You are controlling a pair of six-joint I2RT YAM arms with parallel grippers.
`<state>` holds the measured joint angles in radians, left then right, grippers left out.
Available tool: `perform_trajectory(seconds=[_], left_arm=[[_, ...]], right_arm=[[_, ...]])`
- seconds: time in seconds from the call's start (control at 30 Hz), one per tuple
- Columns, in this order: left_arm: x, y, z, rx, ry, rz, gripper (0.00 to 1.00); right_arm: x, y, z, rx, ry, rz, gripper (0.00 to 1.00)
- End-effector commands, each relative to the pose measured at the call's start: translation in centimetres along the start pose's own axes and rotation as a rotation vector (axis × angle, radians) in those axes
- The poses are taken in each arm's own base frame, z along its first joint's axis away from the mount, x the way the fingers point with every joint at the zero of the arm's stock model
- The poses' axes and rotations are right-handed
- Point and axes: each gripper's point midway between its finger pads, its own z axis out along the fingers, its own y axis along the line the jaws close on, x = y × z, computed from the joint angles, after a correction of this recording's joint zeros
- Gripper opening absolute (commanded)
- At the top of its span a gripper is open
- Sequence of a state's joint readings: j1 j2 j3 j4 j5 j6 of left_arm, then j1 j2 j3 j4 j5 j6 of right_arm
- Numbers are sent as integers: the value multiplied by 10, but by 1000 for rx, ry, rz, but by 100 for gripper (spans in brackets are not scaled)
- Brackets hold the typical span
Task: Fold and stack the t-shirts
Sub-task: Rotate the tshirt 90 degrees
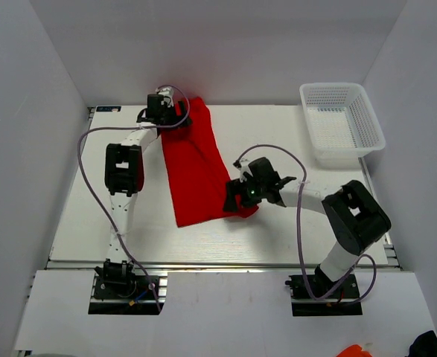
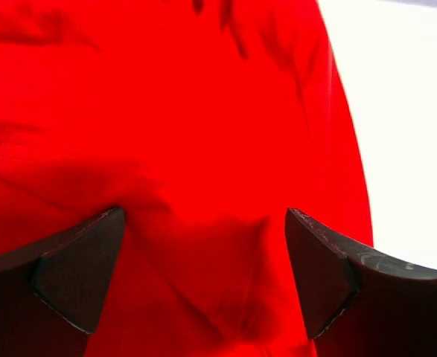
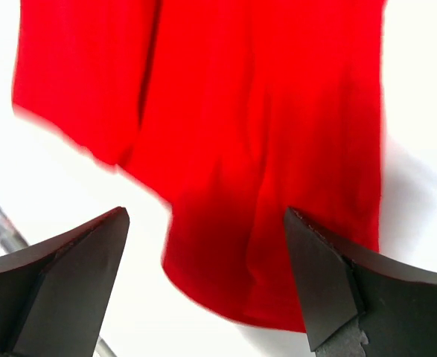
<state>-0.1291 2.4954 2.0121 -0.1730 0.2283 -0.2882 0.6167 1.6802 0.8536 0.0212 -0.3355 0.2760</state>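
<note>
Room for moving was widest along the table's 9 o'clock side and across its 4-to-6 o'clock stretch, where bare white surface ran to the front rail. Walls closed in the 9, 12 and 3 o'clock sides.

One red t-shirt lay flat on the table, folded into a long strip running from 12 o'clock toward the middle. Its far end reached the table's back edge. Its near end stopped well short of the front edge. Its long left edge ran fairly straight, while the near right corner bulged toward 4 o'clock.

One white mesh basket sat at 2 o'clock, against the right edge and well apart from the shirt.

Two arms were in view. The left gripper sat over the shirt's far end at 12 o'clock with its jaws spread wide, and red cloth filled the space beneath them. The right gripper was over the shirt's near right corner, close to the table's centre. Its jaws were also spread wide and held nothing, with the rounded hem edge and bare table showing below. One purple cable looped along each arm.
</note>
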Motion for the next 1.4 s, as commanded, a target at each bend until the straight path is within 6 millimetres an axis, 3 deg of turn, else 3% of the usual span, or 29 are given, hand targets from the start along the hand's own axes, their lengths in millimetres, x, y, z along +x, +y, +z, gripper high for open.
perform_trajectory(seconds=[0.0, 0.03, 0.07, 0.2, 0.27, 0.4, 0.43, 0.53, 0.57, 0.67, 0.7, 0.73, 0.8, 0.83, 0.93, 0.97, 1.0, 1.03, 1.07, 1.1, 1.13, 1.17, 1.2, 1.37], left_arm=[[39, -9, 28, 127, 104, 7, 99], [26, -25, 30, 214, 78, 21, 99], [32, -29, 39, 263, 75, 19, 99], [17, -64, 35, 473, 0, -3, 99], [5, -70, 29, 495, -29, 6, 99], [-21, -77, 10, 467, -62, 23, 99], [-41, -84, -4, 464, -99, 45, 99], [-72, -95, -29, 446, -152, 82, 99], [-89, -105, -49, 451, -167, 89, 99], [-113, -116, -82, 437, -181, 133, 99], [-134, -126, -107, 432, -222, 165, 99], [-141, -131, -121, 433, -231, 177, 99], [-134, -124, -138, 363, -182, 167, 99], [-147, -130, -168, 337, -210, 198, 99], [-116, -98, -197, 139, -132, 126, 99], [-92, -85, -225, 59, -122, 103, 99], [-77, -79, -240, 31, -123, 86, 99], [-20, -59, -238, -12, -56, 42, 99], [-5, -55, -253, -31, -78, -2, 99], [-9, -66, -293, 0, -173, -5, 99], [40, -50, -292, -25, -129, -42, 99], [55, -49, -302, -27, -142, -92, 99], [83, -46, -317, -25, -140, -136, 99], [133, -33, -345, -99, -96, -241, 99]], right_arm=[[86, 13, -8, 11, 259, 57, 90], [90, 24, -10, -25, 270, 30, 90], [92, 29, -11, -46, 276, 6, 90], [78, 62, -19, -152, 225, -89, 90], [53, 80, -27, -213, 136, -136, 90], [7, 85, -42, -144, 1, -180, 90], [-9, 87, -46, -126, -36, -187, 90], [-20, 84, -56, -70, -58, -168, 90], [-22, 81, -56, -47, -63, -149, 90], [-23, 68, -64, 41, -82, -92, 90], [-19, 61, -64, 68, -78, -51, 90], [-18, 53, -67, 111, -84, -30, 90], [-15, 38, -72, 179, -103, 14, 90], [-13, 32, -73, 208, -106, 56, 90], [-4, 16, -72, 274, -97, 108, 89], [1, 8, -69, 295, -84, 121, 81], [4, 5, -66, 308, -71, 124, 76], [4, 2, -64, 316, -65, 129, 74], [3, 0, -62, 321, -65, 127, 74], [6, -4, -56, 329, -46, 130, 74], [5, -4, -53, 320, -42, 133, 73], [4, -5, -50, 321, -37, 128, 70], [6, -10, -42, 336, -20, 134, 68], [11, -17, -22, 341, 40, 163, 58]])
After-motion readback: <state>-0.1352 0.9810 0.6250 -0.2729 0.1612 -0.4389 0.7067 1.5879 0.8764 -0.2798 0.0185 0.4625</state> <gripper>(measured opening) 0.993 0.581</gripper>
